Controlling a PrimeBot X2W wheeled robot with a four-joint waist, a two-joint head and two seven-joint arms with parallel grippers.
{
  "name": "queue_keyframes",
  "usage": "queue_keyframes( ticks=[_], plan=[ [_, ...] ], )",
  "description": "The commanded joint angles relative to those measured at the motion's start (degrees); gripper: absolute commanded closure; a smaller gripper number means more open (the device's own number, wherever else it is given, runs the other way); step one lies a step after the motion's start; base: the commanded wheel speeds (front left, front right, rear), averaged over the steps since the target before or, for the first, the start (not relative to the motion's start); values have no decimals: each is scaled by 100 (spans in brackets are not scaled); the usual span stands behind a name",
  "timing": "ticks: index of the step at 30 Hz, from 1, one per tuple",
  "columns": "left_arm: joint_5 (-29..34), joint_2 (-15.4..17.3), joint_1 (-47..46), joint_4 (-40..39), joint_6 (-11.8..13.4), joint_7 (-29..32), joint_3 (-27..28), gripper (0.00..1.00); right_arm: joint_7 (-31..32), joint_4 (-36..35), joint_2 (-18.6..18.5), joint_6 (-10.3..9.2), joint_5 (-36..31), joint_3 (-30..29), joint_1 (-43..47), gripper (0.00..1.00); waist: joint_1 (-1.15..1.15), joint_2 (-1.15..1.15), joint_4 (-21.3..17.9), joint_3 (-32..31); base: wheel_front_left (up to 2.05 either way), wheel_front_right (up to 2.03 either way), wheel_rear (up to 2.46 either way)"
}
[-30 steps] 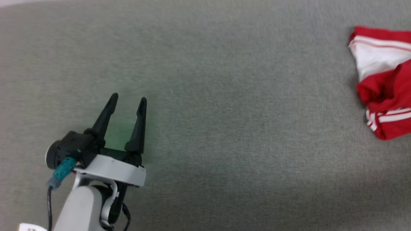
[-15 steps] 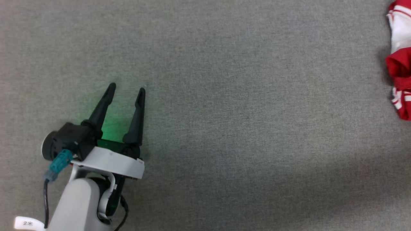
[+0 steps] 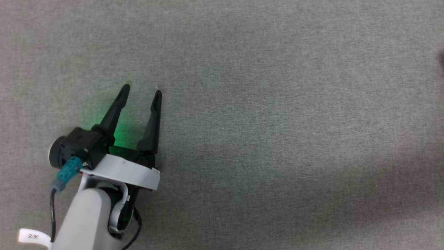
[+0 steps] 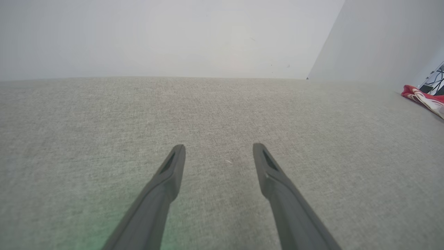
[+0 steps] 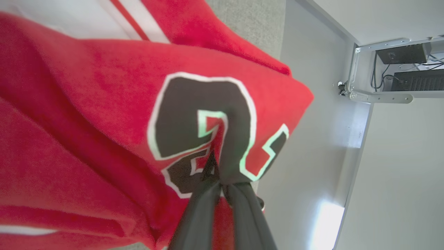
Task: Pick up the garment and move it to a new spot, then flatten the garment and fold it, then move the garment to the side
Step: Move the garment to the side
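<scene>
I saw the red jersey shirt with white striped sleeves and black, white-outlined numerals (image 5: 86, 104) bunched at the right tool (image 5: 222, 184), whose fingers were pinched together on the print. It sat at the grey fabric worktop's (image 3: 277, 104) far right, well apart from my left tool (image 3: 141, 90), fingers spread, gripping nothing.

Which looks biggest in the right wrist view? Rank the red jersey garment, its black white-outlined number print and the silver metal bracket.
1. Red jersey garment, largest.
2. Black number print.
3. Silver metal bracket, smallest here; farther off, so true size unsure.
</scene>
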Motion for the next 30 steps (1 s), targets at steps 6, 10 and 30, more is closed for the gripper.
queue_keyframes(
  ticks=[6, 10, 30],
  plan=[
    [-60, -6, -47, 10, 45, 22, -17, 0, -4, 570, 347, -9, 136, 179, -8, 100, 0, 0, 121, 1, 0, 0, 0],
    [-103, -14, 21, 32, 62, 7, -36, 0, -18, 928, 469, -9, 264, 188, -4, 100, 0, 0, 173, -40, 0, 0, 0],
    [-306, 94, 824, 511, 247, -277, 177, 0, -742, 1463, 1656, -9, 763, -143, -116, 0, 0, 0, -194, -1718, 0, 0, 0]
  ],
)
